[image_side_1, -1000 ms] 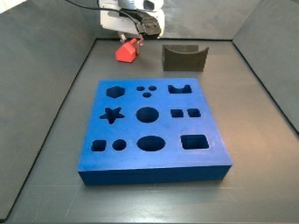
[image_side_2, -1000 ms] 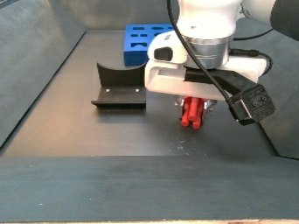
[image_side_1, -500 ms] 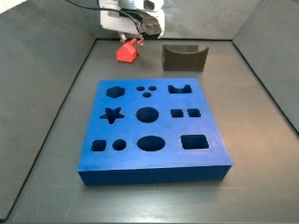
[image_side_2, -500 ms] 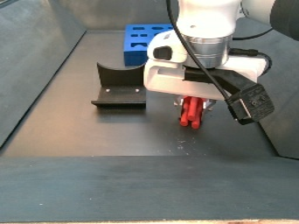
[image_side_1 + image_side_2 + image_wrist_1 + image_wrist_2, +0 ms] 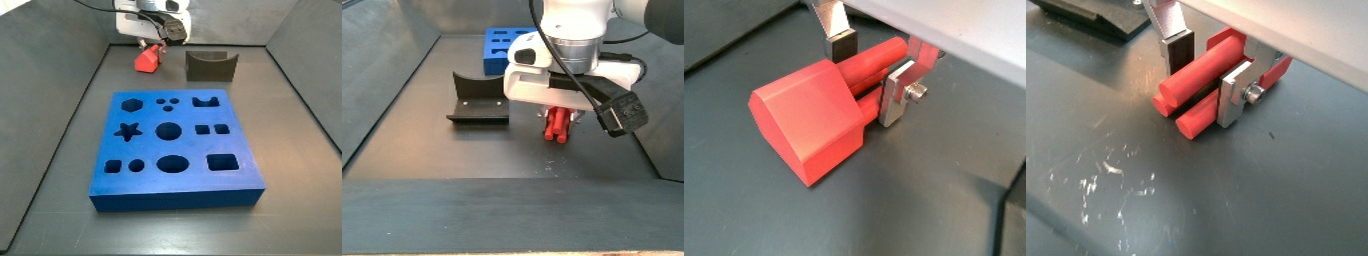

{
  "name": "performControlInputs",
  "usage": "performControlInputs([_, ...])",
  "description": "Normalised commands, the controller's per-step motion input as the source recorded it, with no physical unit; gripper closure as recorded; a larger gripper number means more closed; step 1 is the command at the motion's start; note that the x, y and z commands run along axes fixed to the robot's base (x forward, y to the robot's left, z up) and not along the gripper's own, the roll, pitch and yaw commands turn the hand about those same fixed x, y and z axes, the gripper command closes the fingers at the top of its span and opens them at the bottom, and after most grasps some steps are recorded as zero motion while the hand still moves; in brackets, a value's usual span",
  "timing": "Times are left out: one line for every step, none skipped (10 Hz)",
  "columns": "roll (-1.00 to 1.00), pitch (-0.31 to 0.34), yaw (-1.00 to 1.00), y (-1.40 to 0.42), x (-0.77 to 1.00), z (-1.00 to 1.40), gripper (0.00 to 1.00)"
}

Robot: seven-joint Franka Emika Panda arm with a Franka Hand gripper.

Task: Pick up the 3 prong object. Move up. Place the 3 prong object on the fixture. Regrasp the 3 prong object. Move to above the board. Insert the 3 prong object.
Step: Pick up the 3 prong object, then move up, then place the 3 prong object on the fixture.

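Note:
The red-orange 3 prong object (image 5: 811, 115) lies low by the dark floor, its block end and long prongs (image 5: 1193, 80) showing in both wrist views. My gripper (image 5: 869, 68) is shut on the prongs, one silver finger (image 5: 898, 90) on each side. It also shows in a side view (image 5: 150, 42) at the far end of the bin, with the red piece (image 5: 144, 60) below it. The dark fixture (image 5: 210, 66) stands just beside it. The blue board (image 5: 174, 150) lies nearer the middle.
Grey bin walls (image 5: 67, 110) enclose the dark floor. In a side view the fixture (image 5: 476, 100) stands left of the arm, and the board (image 5: 505, 45) lies behind it. A corner of the fixture (image 5: 1093, 12) shows in a wrist view.
The gripper and the red piece have shifted slightly in a side view. The fixture and the board have not moved.

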Motion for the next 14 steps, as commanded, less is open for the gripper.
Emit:
performControlInputs([0.0, 0.0, 0.0, 0.0, 0.0, 0.0, 1.0])
performControlInputs([0.0, 0.0, 0.0, 0.0, 0.0, 1.0, 1.0])
performControlInputs([-0.01, 0.028, -0.01, -0.01, -0.06, 1.0, 1.0])
performControlInputs([0.0, 0.036, -0.01, -0.01, -0.08, 0.97, 1.0])
performControlInputs([0.01, 0.047, -0.02, 0.0, -0.05, 0.82, 1.0])
performControlInputs([0.02, 0.058, -0.02, 0.0, -0.04, 0.7, 1.0])
performControlInputs([0.04, 0.064, -0.02, 0.01, -0.03, 0.57, 1.0])
performControlInputs([0.05, 0.063, -0.02, 0.01, -0.03, 0.39, 1.0])
performControlInputs([0.07, 0.06, -0.02, 0.0, -0.03, 0.25, 1.0])
performControlInputs([0.0, 0.0, 0.0, 0.0, 0.0, 1.0, 1.0])
performControlInputs([0.01, 0.001, 0.0, 0.0, 0.01, 1.0, 1.0])
performControlInputs([0.01, 0.02, 0.0, 0.0, 0.0, 1.0, 1.0])
performControlInputs([0.03, 0.034, 0.0, 0.01, -0.01, 1.0, 1.0])
performControlInputs([0.04, 0.046, -0.01, 0.01, -0.02, 1.0, 1.0])
